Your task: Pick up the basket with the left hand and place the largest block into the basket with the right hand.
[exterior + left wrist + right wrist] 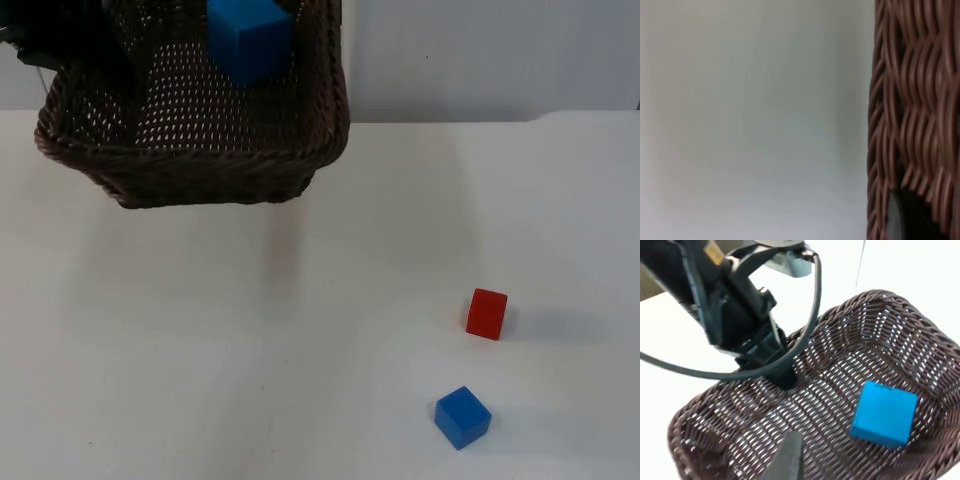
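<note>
1. The brown wicker basket (200, 160) hangs in the air over the far left part of the white table (250, 380), its shadow falling on the surface beneath it.
2. The left gripper (782, 372) has hold of the basket's rim, its black fingers clamped over the woven edge (the right wrist view makes the grip plain). In the left wrist view the weave of the basket's wall (910, 110) runs right alongside that gripper's fingertip (900, 220).
3. The large blue block (250, 38) lies inside the basket on its woven floor, close to one wall, and nothing is touching it. From the right wrist it reads as a bright blue cube (883, 412) resting on the mesh.
4. The right gripper hovers above the open basket; one dark fingertip (787, 457) pokes into its wrist view, and whether its jaws stand apart or together I cannot tell.
5. Two smaller blocks sit out on the table, well away from the basket: a red block (486, 313) and, nearer the front edge, a small blue block (462, 416).
</note>
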Controlling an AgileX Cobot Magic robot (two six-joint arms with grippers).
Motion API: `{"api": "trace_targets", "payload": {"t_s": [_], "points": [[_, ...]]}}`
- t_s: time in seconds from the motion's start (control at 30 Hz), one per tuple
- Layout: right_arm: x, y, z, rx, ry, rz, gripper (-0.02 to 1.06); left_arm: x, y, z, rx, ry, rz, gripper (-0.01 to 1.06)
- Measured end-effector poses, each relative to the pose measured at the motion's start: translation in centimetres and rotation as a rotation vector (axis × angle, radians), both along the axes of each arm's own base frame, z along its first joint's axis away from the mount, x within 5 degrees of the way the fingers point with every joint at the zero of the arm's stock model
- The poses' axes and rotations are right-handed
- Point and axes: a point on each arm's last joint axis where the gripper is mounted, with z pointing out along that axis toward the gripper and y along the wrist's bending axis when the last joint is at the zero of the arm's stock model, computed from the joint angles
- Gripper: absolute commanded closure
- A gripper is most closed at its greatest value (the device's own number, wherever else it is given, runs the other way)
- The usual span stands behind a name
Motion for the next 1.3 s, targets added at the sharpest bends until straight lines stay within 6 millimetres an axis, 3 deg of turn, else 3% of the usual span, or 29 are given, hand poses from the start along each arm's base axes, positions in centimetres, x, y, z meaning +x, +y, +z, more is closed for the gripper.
{"api": "trace_targets", "payload": {"t_s": [0.4,0.6,0.93,1.0,1.3], "points": [[-3.7,-2.5,4.1,0.002,0.000,0.022,0.20,0.0,0.0,0.0,0.009,-0.013,-0.025,1.05],[-4.7,-3.1,4.7,-0.015,0.021,0.033,0.20,0.0,0.0,0.0,0.010,-0.014,-0.026,1.05],[-6.0,-4.3,1.8,-0.035,0.073,0.000,0.20,-0.1,0.0,-0.2,0.017,-0.016,-0.047,1.05],[-6.7,-4.8,0.7,-0.036,0.079,-0.014,0.20,-0.3,0.0,-0.8,0.021,-0.003,-0.051,1.05],[-10.3,-7.8,-0.9,0.016,0.029,-0.072,0.20,-1.2,0.2,-4.2,0.056,0.016,-0.072,1.05]]}}
